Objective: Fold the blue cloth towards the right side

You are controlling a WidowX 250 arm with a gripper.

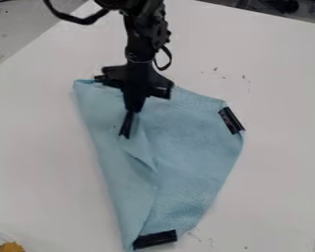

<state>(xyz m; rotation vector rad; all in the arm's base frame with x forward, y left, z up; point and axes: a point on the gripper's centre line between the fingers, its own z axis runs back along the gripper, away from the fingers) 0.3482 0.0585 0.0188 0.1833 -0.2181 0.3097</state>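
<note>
The black gripper hangs over the upper left part of the blue cloth, its fingers close together and pointing down. It looks shut on a raised bit of the cloth, which forms a small ridge beside the fingers and runs down to the right. Along the left side the cloth lies doubled over in a long flap, whose inner edge runs down to the bottom end. Black strips sit at the cloth's right corner and its bottom end. The arm partly hides the cloth's top edge.
The white table surrounds the cloth. Small dark specks lie beyond its upper right edge. A yellow object shows at the bottom left corner, and dark items stand past the table's back edge.
</note>
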